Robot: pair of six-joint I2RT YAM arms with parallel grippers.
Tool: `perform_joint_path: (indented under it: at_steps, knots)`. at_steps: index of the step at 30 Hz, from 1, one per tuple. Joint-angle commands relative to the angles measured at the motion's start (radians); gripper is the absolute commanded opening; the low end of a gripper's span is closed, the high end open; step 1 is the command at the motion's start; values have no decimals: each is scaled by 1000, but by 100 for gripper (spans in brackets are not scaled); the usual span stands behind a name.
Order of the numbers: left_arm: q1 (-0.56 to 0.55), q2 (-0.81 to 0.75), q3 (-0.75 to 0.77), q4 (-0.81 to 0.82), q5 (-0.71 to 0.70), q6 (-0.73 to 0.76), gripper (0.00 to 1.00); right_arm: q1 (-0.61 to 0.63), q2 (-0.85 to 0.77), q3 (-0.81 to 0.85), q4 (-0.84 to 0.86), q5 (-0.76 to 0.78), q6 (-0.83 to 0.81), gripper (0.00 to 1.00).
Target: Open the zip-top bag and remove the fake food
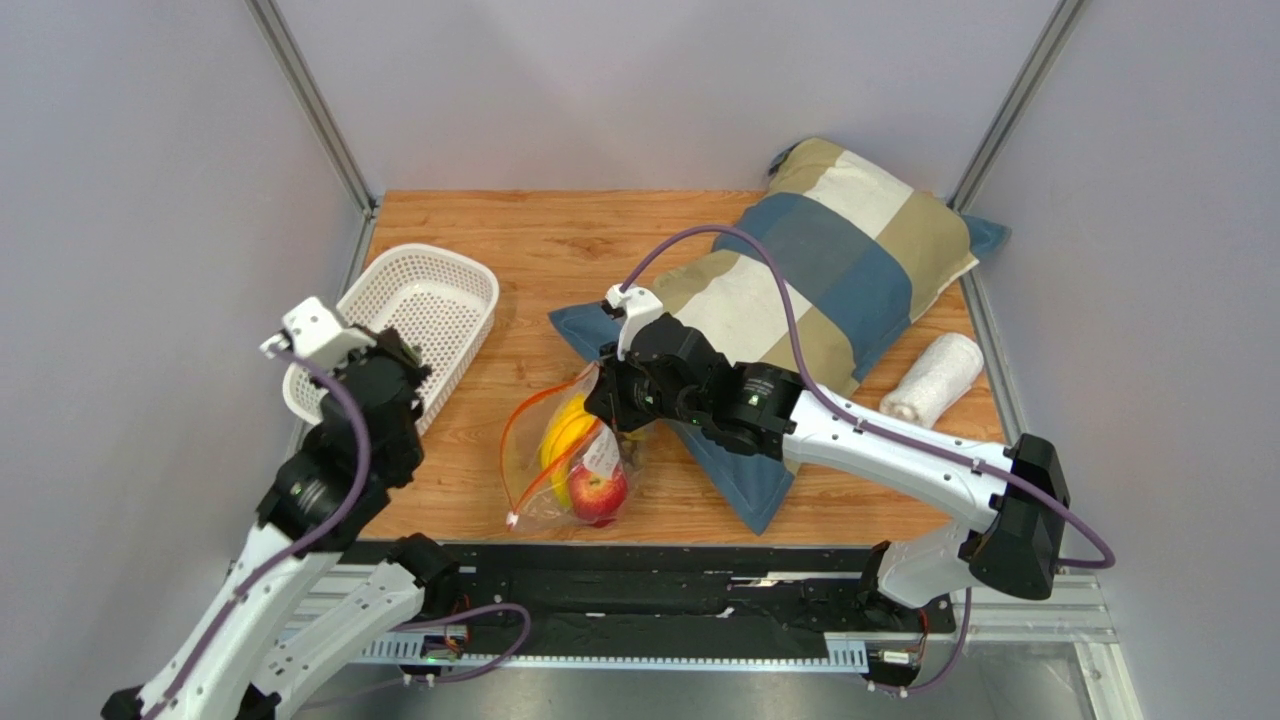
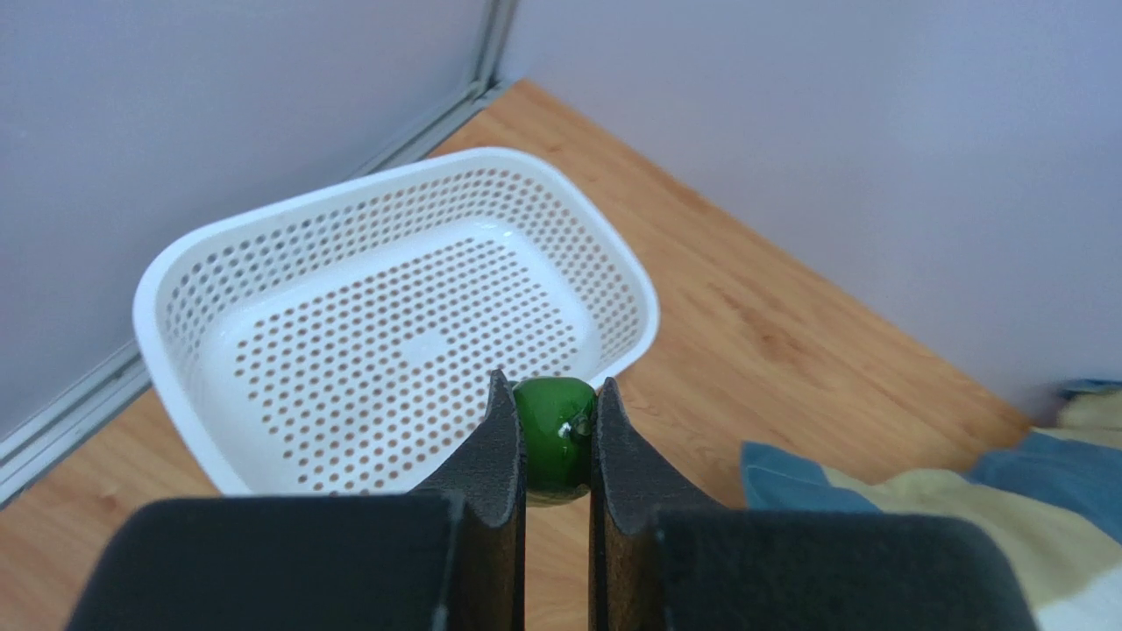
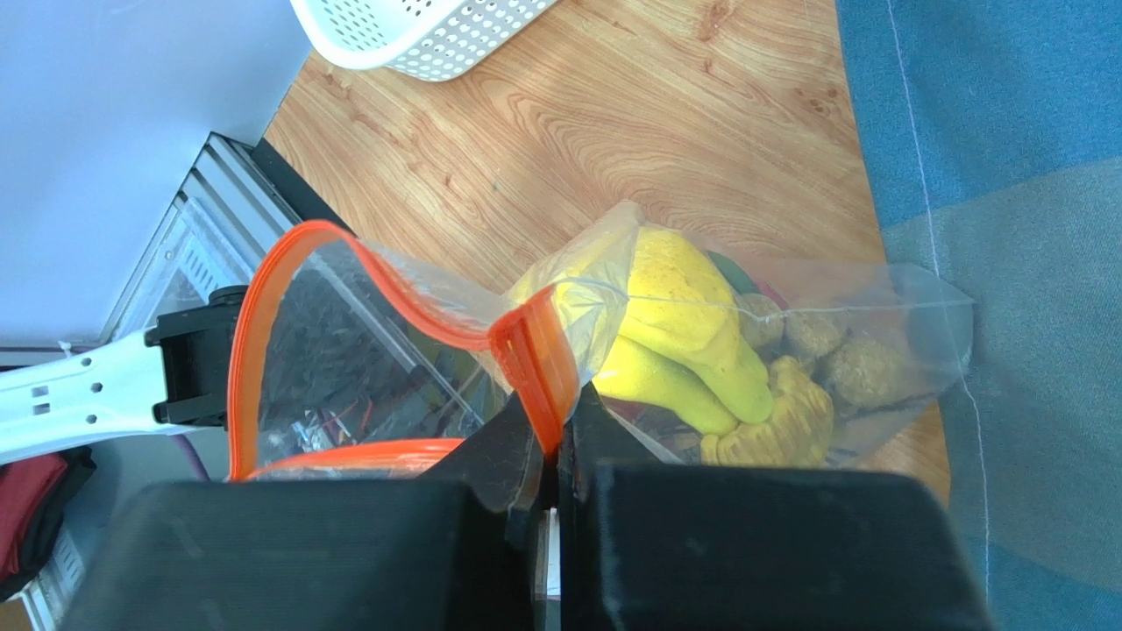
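Your L gripper (image 2: 556, 395), table's 9 o'clock, is clamped on green veg (image 2: 553, 441) over basket (image 2: 303, 283) rim. R gripper (image 3: 553, 410) pinches zip-top bag (image 1: 529, 450) strip at 6 o'clock; banana (image 3: 672, 329), apple (image 1: 597, 492) inside.

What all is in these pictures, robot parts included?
White perforated plastic basket: one, far left.
Clear zip-top bag, orange zipper strip: one, near middle.
Yellow plastic banana: one, in bag.
Red plastic apple: one, in bag.
Brownish ginger root: one, in bag.
Small round green fake vegetable: one, in left claw.
Patchwork pillow: one, blue-beige-white, far right.
White cylindrical roll: one, right edge.
Left claw: black, shut on vegetable.
Right claw: black, pinching bag's mouth.
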Motion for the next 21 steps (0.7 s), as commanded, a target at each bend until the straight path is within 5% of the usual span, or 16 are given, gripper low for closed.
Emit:
perform_joint_path:
  at_steps: [1,6,12,14,15,17,21]
  knots:
    - [51,178,43,-115,-165,-223,0,-2,-53,-1,38,-5,-12,0]
    - [360,327,0,-102,135,-338,0,-2,-76,-27,53,-27,-3,0]
    - [499,455,-27,-95,315,-335,3,-2,-82,-43,56,-42,-2,0]
    - [509,456,-47,-113,320,-365,28,-2,-79,-43,61,-45,-5,0]
    - [513,455,-55,-115,317,-375,65,-1,-76,-43,62,-47,-5,0]
    - [518,447,-57,-128,305,-372,94,-2,-71,-41,69,-56,-3,0]
    - [518,429,15,-188,349,-304,99,-2,-61,-35,69,-64,-3,0]
